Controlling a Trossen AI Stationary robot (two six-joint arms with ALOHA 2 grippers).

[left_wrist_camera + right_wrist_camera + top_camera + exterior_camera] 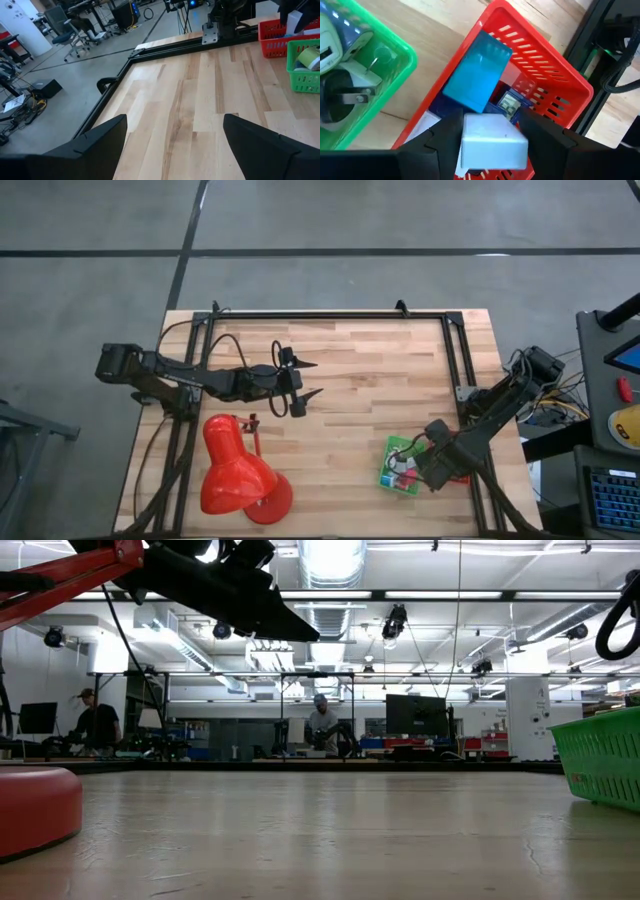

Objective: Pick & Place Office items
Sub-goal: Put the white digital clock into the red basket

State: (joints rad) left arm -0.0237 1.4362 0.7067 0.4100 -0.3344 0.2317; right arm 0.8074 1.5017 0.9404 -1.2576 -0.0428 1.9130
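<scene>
My right fingers (492, 137) grip 1 white block (492, 142) over the red tray (555, 75), near the table's right edge. Release low, centred. My left fingers (308, 380) wait apart, mid-table.

This is a robotics lab or workshop, a big open hall rather than any home or office. The pale butcher-block wooden table (350, 370) is edged by a black metal rail frame (330, 314), and grey concrete floor (300, 230) marked with dark lines spreads beyond it. Overhead run long fluorescent light strips (330, 560) and exposed white ducting (330, 620). Across the room, two people (322, 725) stand at benches crowded with dark monitors (415, 715), and wheeled office chairs (70, 37) sit among loose cables.
</scene>
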